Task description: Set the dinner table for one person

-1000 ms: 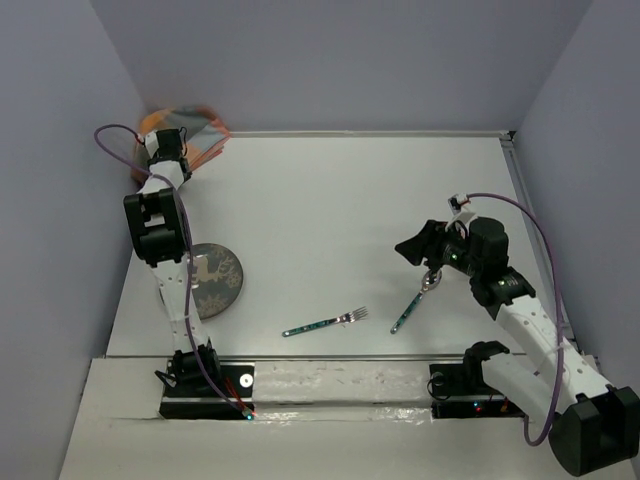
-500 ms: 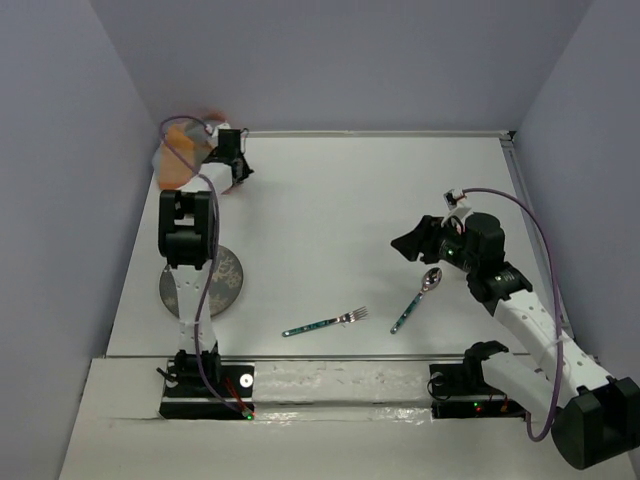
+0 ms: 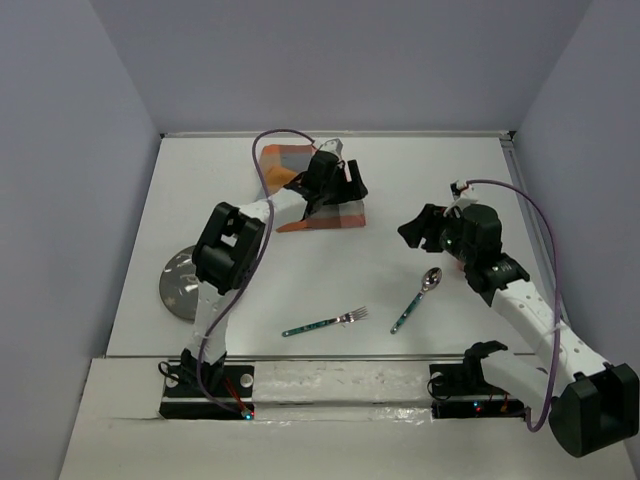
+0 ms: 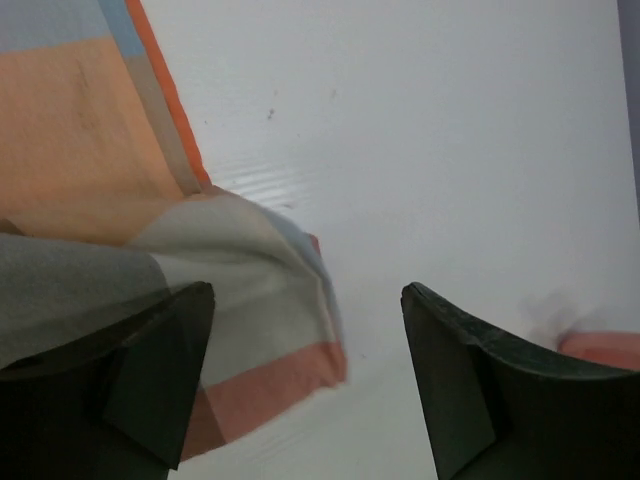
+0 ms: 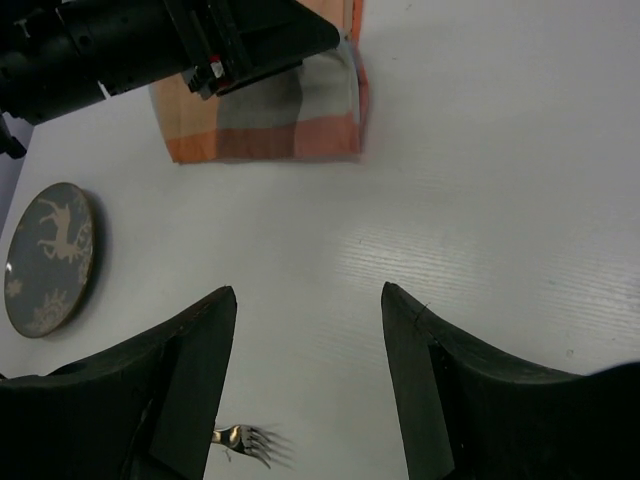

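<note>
- The left tool (image 4: 305,298) sits low over the placemat (image 5: 265,130). Its two fingers are wide apart, and I can see bare white between them. They are not pinching anything.
- The cloth is bunched up by one finger. I think the finger could catch the cloth and drag it when the tool lifts. Then the mat would be more crooked.
- The mat lies near the far edge, a bit left of the middle, and it looks lumpy. A plate put on a lumpy mat could wobble.
- The right tool (image 5: 308,295) is wide too, and it holds nothing. It hangs above the counter (image 3: 440,170) toward the right edge.
- Both arms reach in toward the middle, so I think they could bump if they go for the same spot.
- The plate (image 5: 50,255) is by the left edge, close to the near left corner. The left arm leans over part of it and could knock it.
- The fork (image 3: 325,324) lies along the near edge, and the spoon (image 3: 418,298) is to its right. Both are thin and flat, so fingers may slip off them.
- The counter is big, white, flat and not shiny. It lies under everything, from the arm bases to the far wall.
</note>
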